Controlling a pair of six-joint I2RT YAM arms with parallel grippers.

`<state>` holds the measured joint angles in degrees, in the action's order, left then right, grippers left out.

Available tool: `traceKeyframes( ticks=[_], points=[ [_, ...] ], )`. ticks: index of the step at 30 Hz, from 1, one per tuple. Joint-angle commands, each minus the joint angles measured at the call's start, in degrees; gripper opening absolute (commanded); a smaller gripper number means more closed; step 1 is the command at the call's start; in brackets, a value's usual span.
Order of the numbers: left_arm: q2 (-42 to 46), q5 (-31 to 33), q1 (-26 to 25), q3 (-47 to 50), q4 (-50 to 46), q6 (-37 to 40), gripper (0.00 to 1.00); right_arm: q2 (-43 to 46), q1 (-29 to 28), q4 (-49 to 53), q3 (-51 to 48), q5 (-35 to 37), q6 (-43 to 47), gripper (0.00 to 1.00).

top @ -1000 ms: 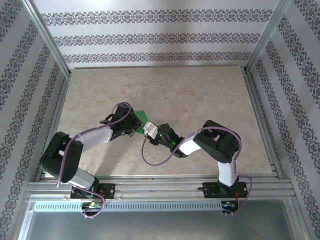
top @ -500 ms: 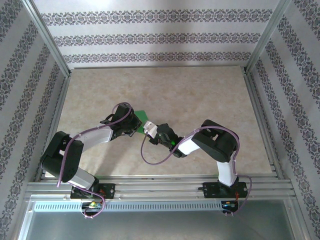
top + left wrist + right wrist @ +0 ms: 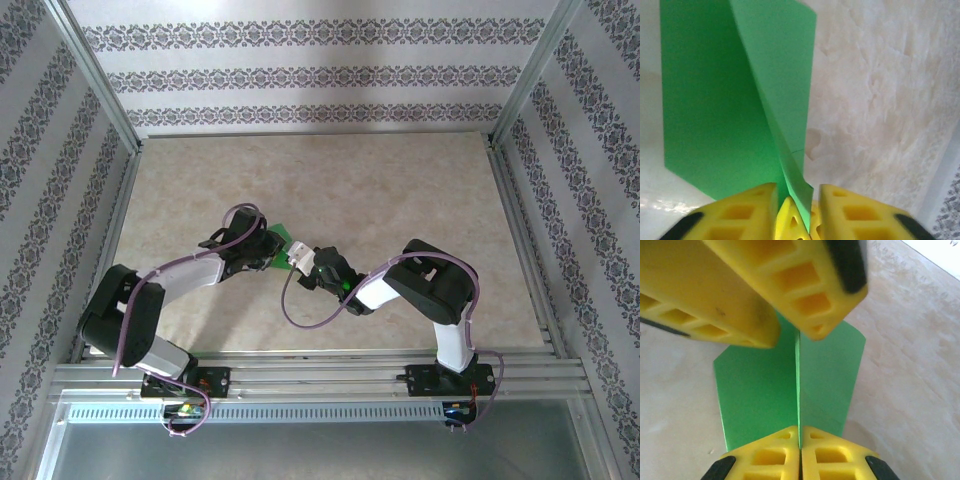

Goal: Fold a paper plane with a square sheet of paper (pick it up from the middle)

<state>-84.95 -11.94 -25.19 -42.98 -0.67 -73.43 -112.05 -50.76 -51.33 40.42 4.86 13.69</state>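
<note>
Looks like we're mid-fold here, kind of a hand-off moment. The right gripper has its fingers pinched tight on the centre crease of the green sheet, with the two halves splaying out either side just past the tips. The left gripper is only narrowly parted. The raised fold runs up between its fingers and doesn't look clamped. My guess for next: the left backs away a little while the right holds firm.
</note>
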Motion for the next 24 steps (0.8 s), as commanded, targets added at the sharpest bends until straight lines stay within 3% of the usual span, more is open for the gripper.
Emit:
traceKeyframes(
  ticks=[1,4,9,16,24],
  points=[
    [5.87,2.78,1.96,1.04,-3.19,1.60,0.43,-0.19,0.44,-2.08,-1.28,-3.59,-3.02,0.10],
    [9.93,3.93,3.52,2.68,-4.66,3.18,0.49,-0.12,0.74,-2.41,-2.00,-4.91,-4.38,0.10],
    [14.47,3.34,5.25,6.15,-6.90,4.58,0.49,-0.10,1.89,-2.45,-2.67,-8.29,-7.68,0.12],
    [18.53,0.51,5.45,12.63,-2.66,3.83,0.33,-0.36,3.28,-2.77,-3.07,-11.04,-11.10,0.12],
    [7.76,-7.11,4.78,12.88,7.71,1.45,0.17,-0.36,4.31,-3.69,-3.33,-12.51,-11.94,0.13]
  ],
)
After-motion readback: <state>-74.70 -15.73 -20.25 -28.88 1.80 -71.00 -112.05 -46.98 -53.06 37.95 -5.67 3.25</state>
